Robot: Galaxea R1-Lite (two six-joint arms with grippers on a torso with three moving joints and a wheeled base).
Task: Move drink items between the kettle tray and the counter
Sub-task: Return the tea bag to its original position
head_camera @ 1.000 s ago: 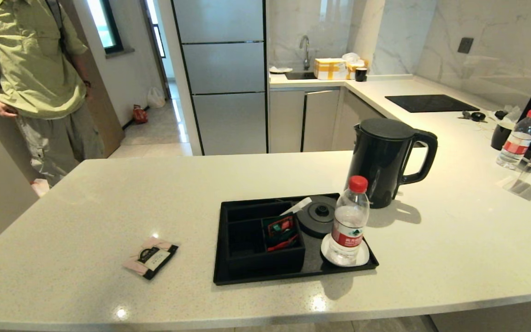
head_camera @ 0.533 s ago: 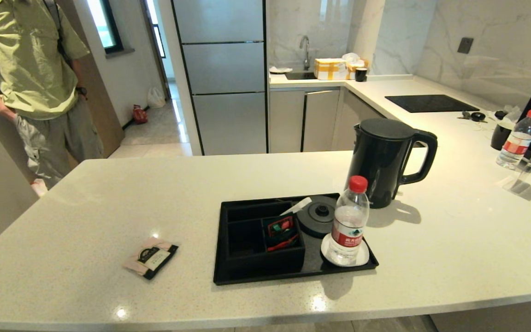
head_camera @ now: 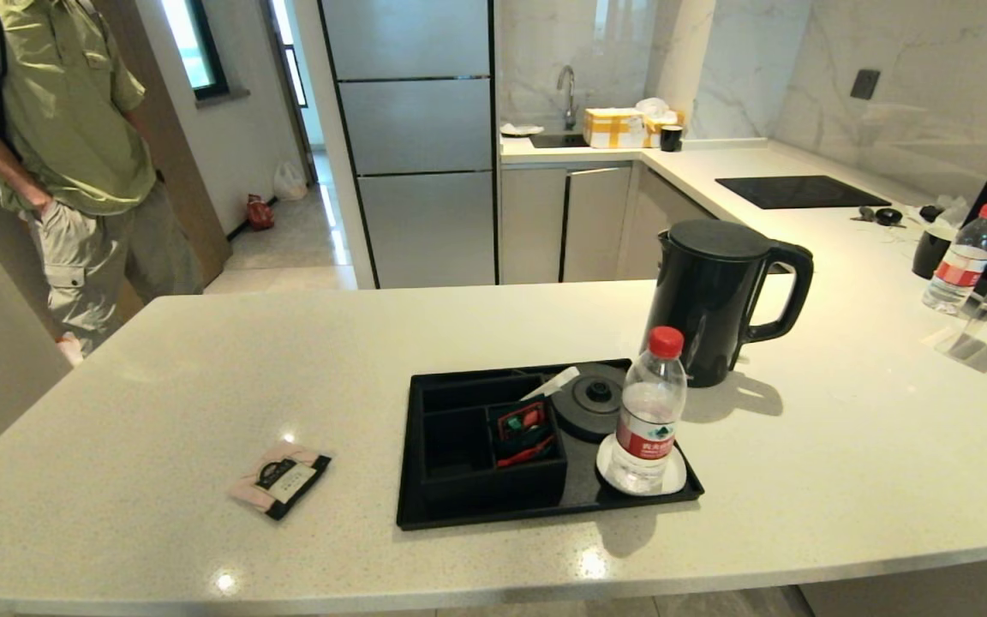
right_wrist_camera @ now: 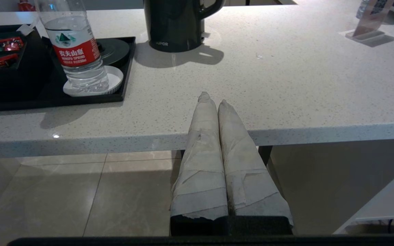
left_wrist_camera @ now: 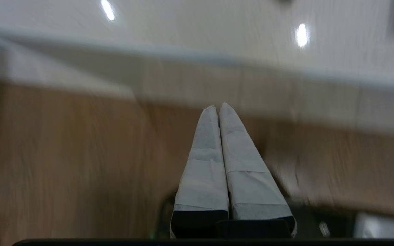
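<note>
The black kettle stands on the counter just behind the kettle tray, off its round base. A red-capped water bottle stands on the tray's white coaster. The pink-and-black sachet lies on the counter left of the tray. Neither arm shows in the head view. My right gripper is shut and empty, low before the counter's front edge, with the bottle and kettle beyond it. My left gripper is shut and empty in front of the counter edge.
Red-and-green packets fill one tray compartment. A second bottle, a clear stand and a black hob are at the far right. A person in a green shirt stands beyond the counter's left end.
The person at the far left has shifted and put a hand in a pocket. The left wrist view is streaked with motion. Nothing on the counter has moved.
</note>
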